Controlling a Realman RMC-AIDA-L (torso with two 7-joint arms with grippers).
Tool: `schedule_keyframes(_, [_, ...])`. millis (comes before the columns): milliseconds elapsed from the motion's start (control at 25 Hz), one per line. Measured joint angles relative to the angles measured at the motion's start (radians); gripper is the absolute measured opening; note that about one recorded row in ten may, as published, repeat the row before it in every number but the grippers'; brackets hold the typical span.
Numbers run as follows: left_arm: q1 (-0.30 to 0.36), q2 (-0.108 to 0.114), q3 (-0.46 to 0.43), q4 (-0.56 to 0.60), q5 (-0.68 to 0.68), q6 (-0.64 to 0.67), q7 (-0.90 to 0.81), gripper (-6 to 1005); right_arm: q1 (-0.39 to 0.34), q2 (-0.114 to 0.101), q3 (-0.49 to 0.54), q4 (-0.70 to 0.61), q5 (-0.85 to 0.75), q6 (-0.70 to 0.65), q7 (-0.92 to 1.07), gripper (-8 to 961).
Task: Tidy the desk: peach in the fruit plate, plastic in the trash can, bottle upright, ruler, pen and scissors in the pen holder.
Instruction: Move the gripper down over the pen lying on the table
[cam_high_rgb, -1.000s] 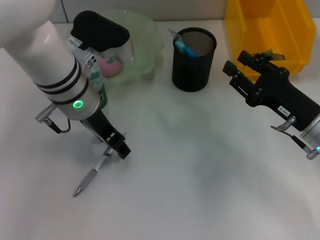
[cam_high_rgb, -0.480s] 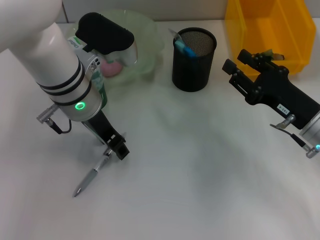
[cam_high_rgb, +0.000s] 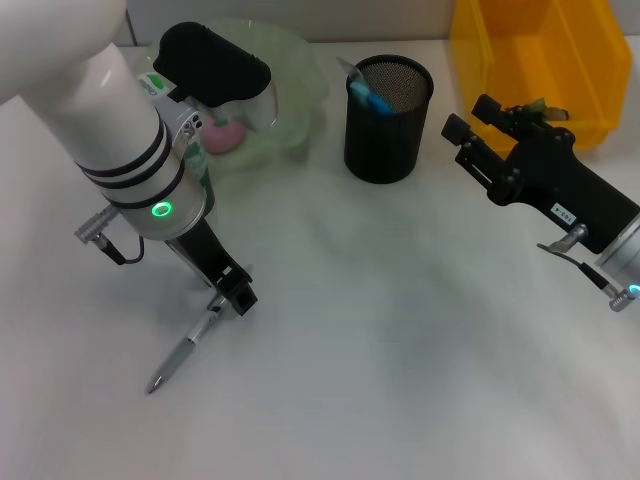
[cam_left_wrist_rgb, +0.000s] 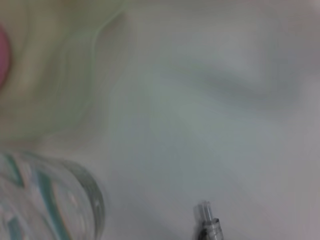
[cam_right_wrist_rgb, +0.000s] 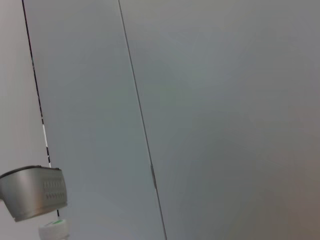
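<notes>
Silver slender pen (cam_high_rgb: 183, 350) lies at the left hand (cam_high_rgb: 232, 299), grip state unclear; a glancing closure could roll it toward 4 or 10 o'clock on the white surface (cam_high_rgb: 400, 350).

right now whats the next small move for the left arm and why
Probably close the left gripper on the pen and lift it. The gripper sits low at the pen's upper end, the pen lies flat on the table, and the pen holder waits behind. The right gripper hangs idle.

White desk (cam_high_rgb: 400, 330): pen (cam_high_rgb: 180, 352), pen holder (cam_high_rgb: 388, 118), fruit plate (cam_high_rgb: 295, 90).
</notes>
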Motion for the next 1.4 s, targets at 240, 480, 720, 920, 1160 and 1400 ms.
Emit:
schedule_keyframes(240, [-0.002,0.000,0.015,0.000,0.001,-0.001,0.001,516,0.003,0.000,0.000,0.000,0.000,0.005,0.001,484])
schedule_keyframes(480, [-0.005,0.000,0.038,-0.002,-0.004,-0.004,0.001,479,0.005,0.000,0.000,0.000,0.000,0.006,0.001,484])
schedule_keyframes(720, [-0.007,0.000,0.038,-0.002,-0.003,-0.006,-0.001,458,0.005,0.000,0.000,0.001,0.000,0.005,0.001,484])
schedule_keyframes(920, [-0.010,0.000,0.040,-0.012,-0.001,-0.008,0.000,440,0.005,0.000,0.000,0.000,0.000,0.005,0.001,484])
schedule_keyframes(1160, [-0.013,0.000,0.050,-0.012,-0.003,-0.011,0.002,376,0.005,0.000,0.000,0.000,0.000,0.005,0.001,484])
schedule_keyframes(1400, [-0.014,0.000,0.051,-0.012,-0.004,-0.015,0.002,342,0.006,0.000,0.000,0.000,0.000,0.005,0.001,484])
